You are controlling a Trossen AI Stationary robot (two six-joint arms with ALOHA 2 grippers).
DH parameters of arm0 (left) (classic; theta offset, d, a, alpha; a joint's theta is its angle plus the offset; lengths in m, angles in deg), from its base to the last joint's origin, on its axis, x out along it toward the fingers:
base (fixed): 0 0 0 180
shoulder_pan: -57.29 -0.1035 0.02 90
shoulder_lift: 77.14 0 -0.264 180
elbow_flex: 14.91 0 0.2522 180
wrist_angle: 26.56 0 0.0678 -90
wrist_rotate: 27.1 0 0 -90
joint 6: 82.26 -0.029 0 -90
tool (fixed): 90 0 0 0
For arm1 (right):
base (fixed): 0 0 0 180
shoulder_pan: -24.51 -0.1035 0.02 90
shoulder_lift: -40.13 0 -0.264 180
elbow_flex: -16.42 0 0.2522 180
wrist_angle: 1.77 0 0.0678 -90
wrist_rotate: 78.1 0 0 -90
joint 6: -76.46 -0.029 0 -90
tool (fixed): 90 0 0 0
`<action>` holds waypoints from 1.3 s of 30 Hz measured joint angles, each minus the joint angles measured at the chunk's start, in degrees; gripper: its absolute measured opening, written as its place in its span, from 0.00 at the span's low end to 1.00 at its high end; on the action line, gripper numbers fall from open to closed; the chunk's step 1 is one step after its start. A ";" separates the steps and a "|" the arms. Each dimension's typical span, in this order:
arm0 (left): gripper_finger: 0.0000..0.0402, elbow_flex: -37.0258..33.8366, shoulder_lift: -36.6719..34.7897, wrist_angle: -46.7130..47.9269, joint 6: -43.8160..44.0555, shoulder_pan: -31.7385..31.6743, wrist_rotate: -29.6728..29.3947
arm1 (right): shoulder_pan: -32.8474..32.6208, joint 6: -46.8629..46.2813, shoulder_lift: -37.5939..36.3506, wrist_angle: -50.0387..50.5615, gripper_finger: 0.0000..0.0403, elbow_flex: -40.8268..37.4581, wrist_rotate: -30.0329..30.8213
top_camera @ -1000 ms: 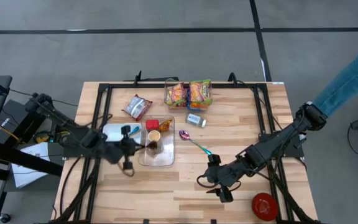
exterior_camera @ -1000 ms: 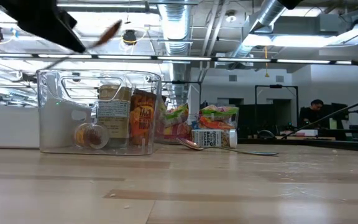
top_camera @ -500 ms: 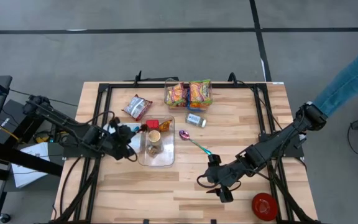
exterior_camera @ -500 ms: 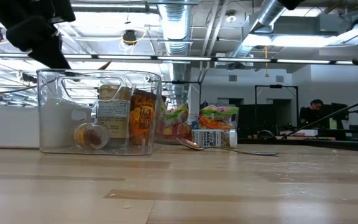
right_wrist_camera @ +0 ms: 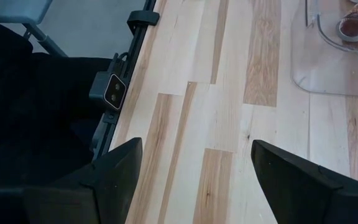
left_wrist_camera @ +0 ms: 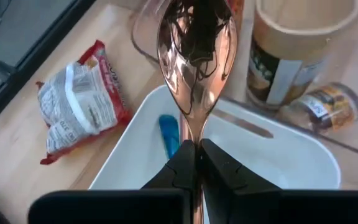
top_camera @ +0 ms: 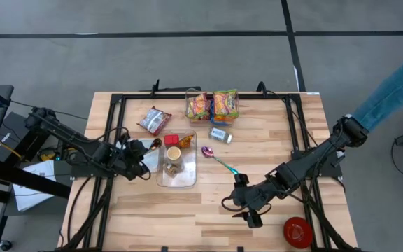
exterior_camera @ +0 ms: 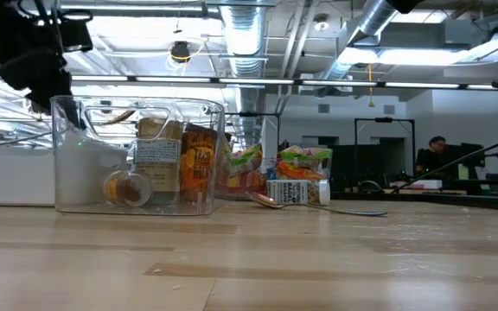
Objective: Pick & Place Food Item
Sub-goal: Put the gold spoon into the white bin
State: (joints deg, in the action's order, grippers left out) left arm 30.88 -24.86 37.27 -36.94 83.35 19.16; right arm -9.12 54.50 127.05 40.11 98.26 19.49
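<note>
Left end effector point(left_wrist_camera: 194, 163), clamping a copper spoon point(left_wrist_camera: 196, 56), has withdrawn over the white tray point(left_wrist_camera: 303, 163).

Dark jointed arms, black cables

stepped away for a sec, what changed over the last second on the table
The left gripper, jaws shut on a copper spoon, drew back from above the clear bin toward the table's left side and now holds the spoon over the white tray. Nothing was let go. The right gripper, the purple spoon, the snack bags and the bin's contents stayed put.
</note>
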 joint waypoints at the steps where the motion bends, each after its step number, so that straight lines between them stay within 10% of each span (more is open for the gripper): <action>1: 0.01 -0.05 -0.28 0.67 0.21 -0.06 0.08 | 0.00 -0.02 0.00 0.00 0.73 0.00 0.00; 39: 0.06 -6.11 -1.32 -0.41 8.55 0.62 3.60 | 0.00 0.99 0.00 -0.26 0.73 0.00 0.43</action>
State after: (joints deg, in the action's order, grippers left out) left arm 24.76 -26.18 36.86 -28.39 83.97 22.76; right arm -9.12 55.48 127.05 39.85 98.26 19.92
